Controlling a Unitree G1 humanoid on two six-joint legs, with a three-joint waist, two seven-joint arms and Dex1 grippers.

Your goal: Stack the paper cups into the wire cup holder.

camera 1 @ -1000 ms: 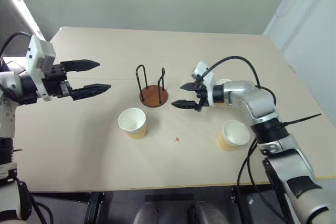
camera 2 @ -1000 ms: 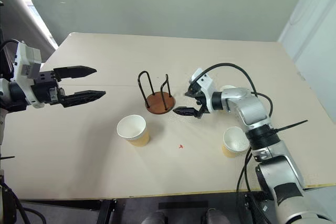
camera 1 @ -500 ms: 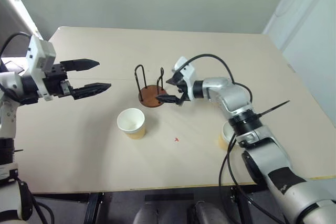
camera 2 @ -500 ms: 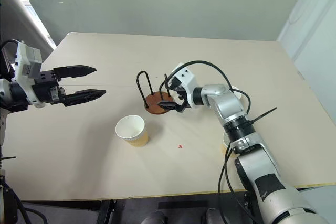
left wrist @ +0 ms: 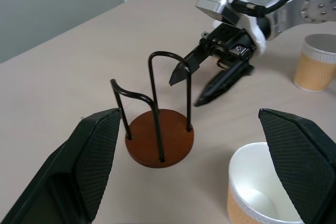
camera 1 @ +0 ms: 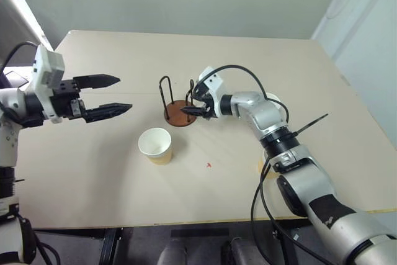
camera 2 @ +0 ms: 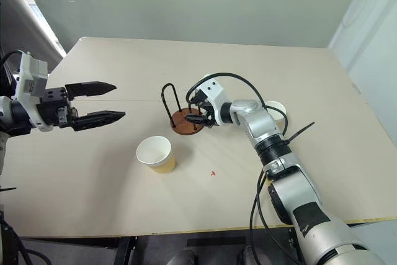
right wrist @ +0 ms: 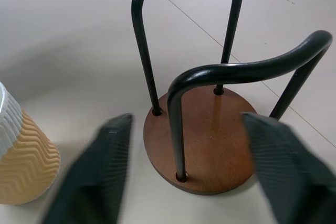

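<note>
A: What do you have in front of you, going from left to right?

B: At the far left, your left gripper hangs above the table with its two black fingers spread wide and empty, pointing right. Next, nearer to you, a paper cup stands upright, mouth up. Just beyond it and a little to the right stands the wire cup holder, a reddish-brown disc with two upright black wire loops and no cup in it yet.

A: And the right side?

B: Your right gripper sits at the holder's right edge, pointing left. Its fingers are partly apart and bracket the nearer loop and the rim of the disc. I cannot tell whether they touch the wire. Farther right, a second paper cup peeks out behind your right forearm.

A: Which relation matters for the next move?

B: The holder lies straight ahead of your right fingers, its loops upright, so its opening faces up. Your right hand is much the nearer one to it; your left is well apart. I judge that if you close there, you would steady the holder, and the upright cup is left for the open left hand.
</note>
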